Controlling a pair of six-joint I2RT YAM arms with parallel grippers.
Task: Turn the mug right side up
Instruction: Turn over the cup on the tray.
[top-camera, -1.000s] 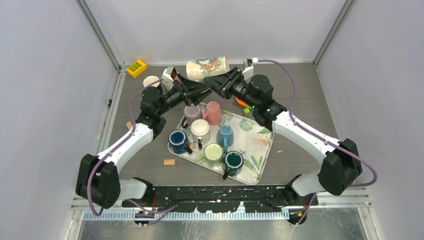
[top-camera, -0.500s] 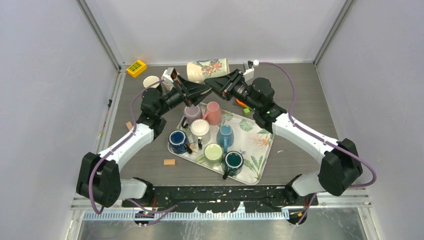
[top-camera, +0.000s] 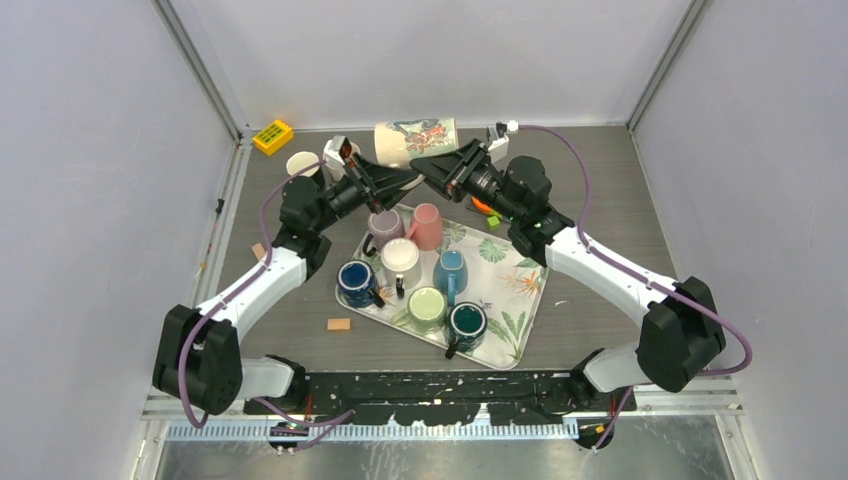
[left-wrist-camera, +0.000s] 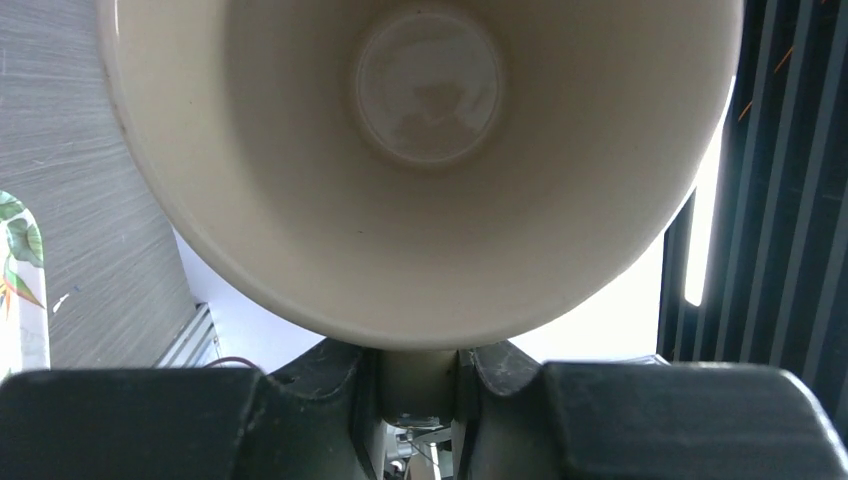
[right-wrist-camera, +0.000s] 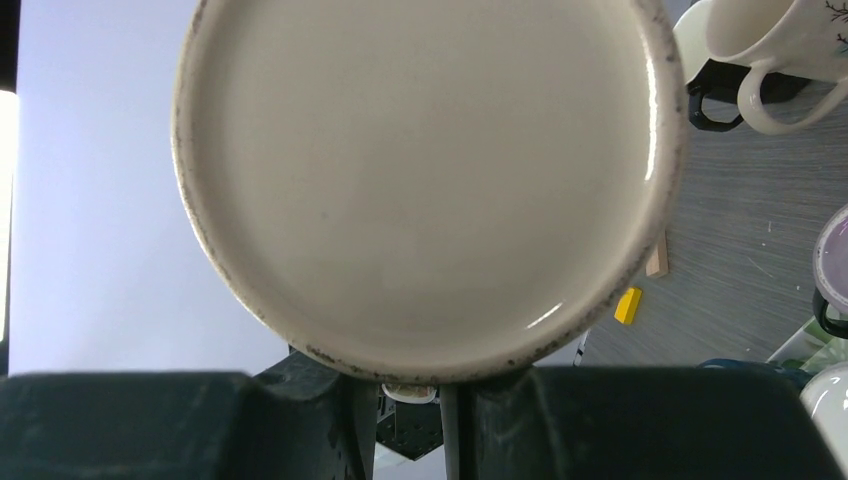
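Note:
A cream mug with a dark dragon pattern (top-camera: 415, 137) hangs on its side above the back of the table, mouth to the left and base to the right. My left gripper (top-camera: 407, 178) reaches in under it from the left. In the left wrist view the mug (left-wrist-camera: 420, 150) shows its open mouth, and the left gripper (left-wrist-camera: 418, 372) is shut on the mug's handle. My right gripper (top-camera: 425, 167) comes from the right. In the right wrist view the mug's base (right-wrist-camera: 430, 180) fills the frame above the right gripper (right-wrist-camera: 428, 390), which grips the mug's handle.
A leaf-patterned tray (top-camera: 510, 290) in front holds several mugs, among them an upside-down pink one (top-camera: 426, 226). A white mug (top-camera: 300, 163) and a yellow block (top-camera: 272, 135) sit at the back left. A small wooden block (top-camera: 339, 324) lies near the tray's left edge.
The left gripper's jaws have narrowed and closed on the mug's handle. The mug and both arms have hardly moved; the right grip is unchanged.

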